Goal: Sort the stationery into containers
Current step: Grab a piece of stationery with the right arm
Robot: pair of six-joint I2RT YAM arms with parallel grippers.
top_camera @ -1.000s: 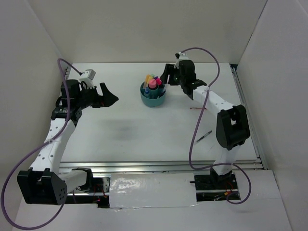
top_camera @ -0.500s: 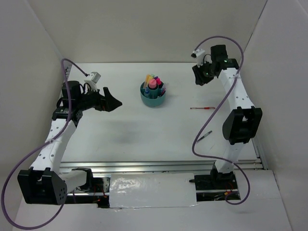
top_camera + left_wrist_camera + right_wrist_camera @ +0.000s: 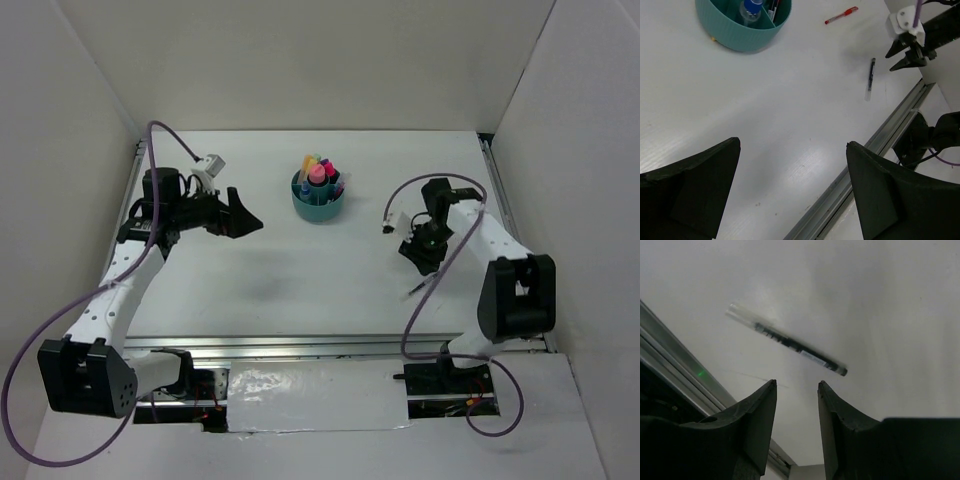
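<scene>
No legible words, brands or numbers anywhere. Barrel of black pen [image 3: 787,342] carries small printed marks, too blurred to read.

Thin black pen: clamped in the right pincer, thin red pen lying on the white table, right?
No: the right wrist view shows the thin black pen lying on the white table, the right pincer open. The thin red pen lies there too.
</scene>
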